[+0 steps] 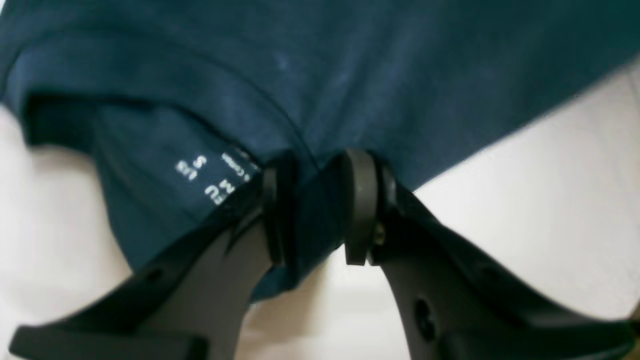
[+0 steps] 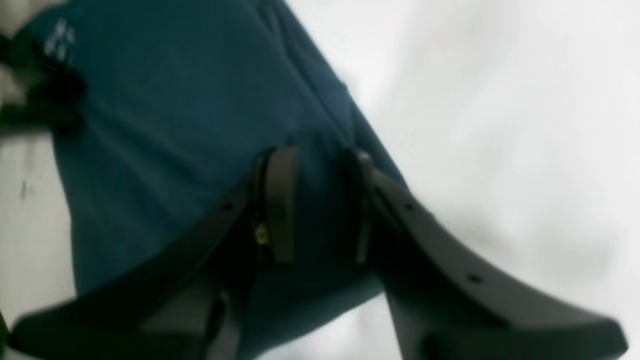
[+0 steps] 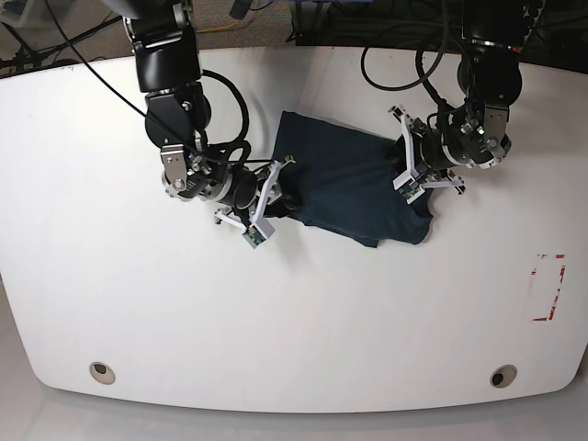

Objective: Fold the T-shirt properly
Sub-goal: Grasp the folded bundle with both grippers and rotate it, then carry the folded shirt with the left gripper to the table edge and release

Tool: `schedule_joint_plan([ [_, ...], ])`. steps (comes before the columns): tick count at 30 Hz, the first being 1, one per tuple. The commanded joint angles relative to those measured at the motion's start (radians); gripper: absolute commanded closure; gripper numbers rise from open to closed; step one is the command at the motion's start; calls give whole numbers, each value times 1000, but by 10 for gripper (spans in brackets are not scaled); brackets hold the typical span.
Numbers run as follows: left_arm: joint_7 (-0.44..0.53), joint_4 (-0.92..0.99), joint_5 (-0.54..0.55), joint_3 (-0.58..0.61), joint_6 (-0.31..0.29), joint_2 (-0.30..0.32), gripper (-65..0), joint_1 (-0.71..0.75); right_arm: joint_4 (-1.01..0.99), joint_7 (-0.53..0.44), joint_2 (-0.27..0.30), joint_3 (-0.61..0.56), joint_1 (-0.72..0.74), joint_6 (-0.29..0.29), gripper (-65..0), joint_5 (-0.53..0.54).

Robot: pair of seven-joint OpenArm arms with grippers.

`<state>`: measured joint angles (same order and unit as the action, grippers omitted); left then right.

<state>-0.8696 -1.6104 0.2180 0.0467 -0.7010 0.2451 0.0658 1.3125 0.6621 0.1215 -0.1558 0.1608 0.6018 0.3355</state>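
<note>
T-shirt (image 3: 344, 188): bunched mid-table (image 3: 294, 322), pinched at neck edge by left gripper (image 1: 317, 207) and at opposite edge by right gripper (image 2: 315, 205), both narrow on cloth; risk: uneven pull slips 1 thin fold free, skewing the crease.

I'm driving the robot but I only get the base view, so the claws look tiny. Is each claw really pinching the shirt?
Observer: Yes. The left wrist view shows the left gripper shut on a fold of the T-shirt.
Operator: And the other claw?
Observer: In the right wrist view the right gripper also has dark cloth pinched between its fingers.
Operator: Which part does the left one hold?
Observer: It grips right beside the small white print inside the neck, which your view can't make out.
</note>
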Motion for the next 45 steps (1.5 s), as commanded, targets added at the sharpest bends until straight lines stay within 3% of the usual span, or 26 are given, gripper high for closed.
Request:
schedule_joint_plan([
  [1,-18,26,-22,-3,3,20,-150,-34,8,-15,-1,0,0,-3,-154,34],
  [8,-21,-130,-19,-12,3,40,-151,-40,190,29,19,2,-48,-12,-154,93],
  [15,-21,-293,-21,-11,3,38,-151,15,221,43,59,2,-48,-13,-154,93],
  [20,-21,-299,-21,-11,3,33,-151,58,177,38,70,2,-46,-13,-154,76],
  [25,-21,-304,-18,-12,3,32,-151,90,147,28,51,-11,-66,-4,-154,-14],
  [33,-21,-305,-18,-44,3,32,-154,99,213,26,34,-138,-160,-13,-152,-26],
  [40,-21,-305,-18,-184,3,-22,-325,95,224,26,-16,-284,-200,-15,-152,-23],
  [45,-21,-304,-22,-235,3,-63,-361,95,224,43,-72,-365,-203,-15,-152,-26],
])
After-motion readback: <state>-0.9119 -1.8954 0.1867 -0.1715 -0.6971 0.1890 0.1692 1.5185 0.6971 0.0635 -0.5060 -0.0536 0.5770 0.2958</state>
